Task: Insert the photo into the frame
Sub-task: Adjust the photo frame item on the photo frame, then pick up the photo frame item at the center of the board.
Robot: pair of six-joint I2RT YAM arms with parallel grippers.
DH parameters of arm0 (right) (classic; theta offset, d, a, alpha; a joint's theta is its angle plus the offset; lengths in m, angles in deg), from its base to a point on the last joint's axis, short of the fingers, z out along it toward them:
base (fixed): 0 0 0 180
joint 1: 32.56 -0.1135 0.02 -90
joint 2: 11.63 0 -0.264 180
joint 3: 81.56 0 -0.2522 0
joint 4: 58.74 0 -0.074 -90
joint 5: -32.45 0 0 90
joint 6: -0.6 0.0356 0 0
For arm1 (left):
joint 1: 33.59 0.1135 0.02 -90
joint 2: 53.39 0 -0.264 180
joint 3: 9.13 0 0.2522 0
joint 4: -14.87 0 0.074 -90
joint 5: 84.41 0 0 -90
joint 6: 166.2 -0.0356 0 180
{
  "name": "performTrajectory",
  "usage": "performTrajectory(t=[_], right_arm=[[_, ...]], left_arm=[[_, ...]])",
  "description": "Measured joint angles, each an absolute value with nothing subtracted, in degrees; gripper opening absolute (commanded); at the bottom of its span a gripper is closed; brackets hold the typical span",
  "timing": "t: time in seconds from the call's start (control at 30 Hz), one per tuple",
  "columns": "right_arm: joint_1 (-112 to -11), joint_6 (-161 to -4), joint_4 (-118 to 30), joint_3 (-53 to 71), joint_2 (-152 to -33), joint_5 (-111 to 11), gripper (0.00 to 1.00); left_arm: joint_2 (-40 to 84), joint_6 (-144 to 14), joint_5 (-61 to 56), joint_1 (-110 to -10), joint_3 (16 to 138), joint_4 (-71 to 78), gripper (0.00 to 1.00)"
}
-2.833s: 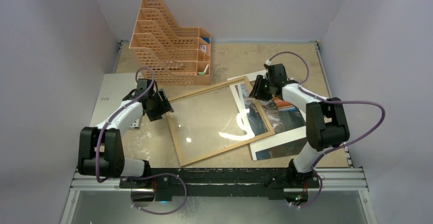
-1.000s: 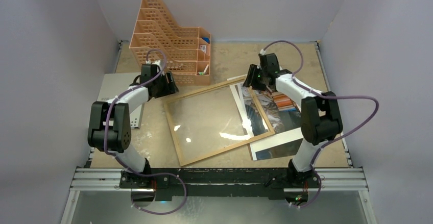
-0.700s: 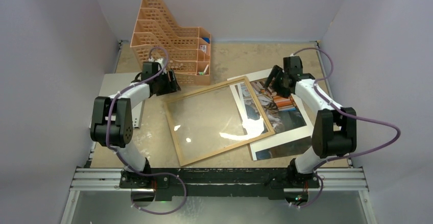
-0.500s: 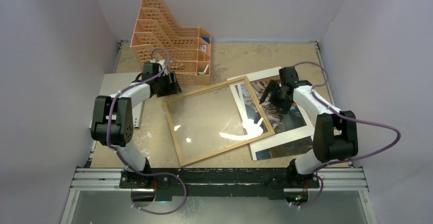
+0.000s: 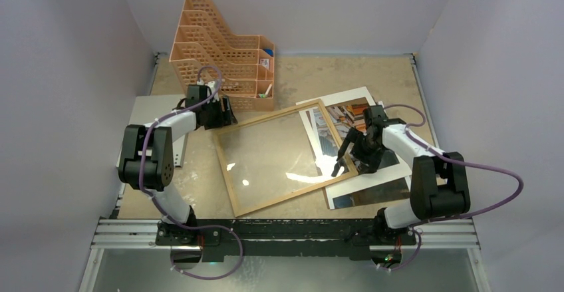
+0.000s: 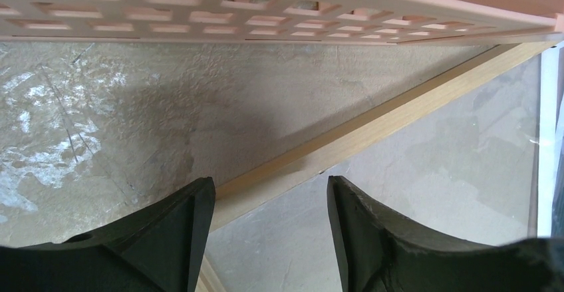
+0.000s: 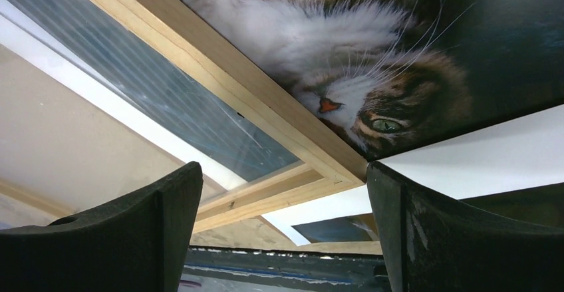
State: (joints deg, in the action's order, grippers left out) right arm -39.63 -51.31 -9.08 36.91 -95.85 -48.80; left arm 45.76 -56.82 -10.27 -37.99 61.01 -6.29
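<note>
The frame (image 5: pixel 229 172), thin light wood with a clear pane, lies flat and skewed in the middle of the table. The photo (image 5: pixel 364 193), a cat among books with a white border, lies face up beneath the frame's right side and sticks out to the right. My left gripper (image 5: pixel 223 120) is open at the frame's far-left corner; in the left wrist view its fingers (image 6: pixel 193 232) straddle the frame's rail (image 6: pixel 372 129). My right gripper (image 5: pixel 352 165) hangs wide open over the frame's near-right corner (image 7: pixel 332 172), with the cat's face on the photo (image 7: pixel 372 99) just beyond. Neither holds anything.
An orange lattice file organizer (image 5: pixel 223 66) stands at the back left, close behind the left gripper, and fills the top of the left wrist view (image 6: pixel 266 12). A grey sheet (image 5: pixel 143 119) lies at the left edge. The metal rail (image 5: pixel 286 233) runs along the near side.
My right gripper has travelled from the frame's far-right corner toward me along its right rail to the near-right corner, opening wider. The left gripper has moved to the frame's far-left corner. Frame and photo lie as before.
</note>
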Motion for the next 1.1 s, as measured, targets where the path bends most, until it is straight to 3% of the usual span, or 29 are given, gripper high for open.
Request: performTrajectory(t=[0.43, 0.8, 1.1], right_arm=[[-39.5, -52.4, -11.1, 36.8, -98.0, -46.0, 0.92], [-36.9, -52.4, -20.1, 24.5, -105.8, -48.1, 0.88], [-36.4, -52.3, -28.7, 22.2, -111.3, -50.2, 0.85]], left_arm=[[46.1, -57.4, -10.3, -38.0, 61.0, -5.8, 0.65], [45.4, -57.2, -11.3, -37.9, 58.9, -3.9, 0.62], [44.2, -56.7, -12.8, -37.9, 56.7, -2.3, 0.59]])
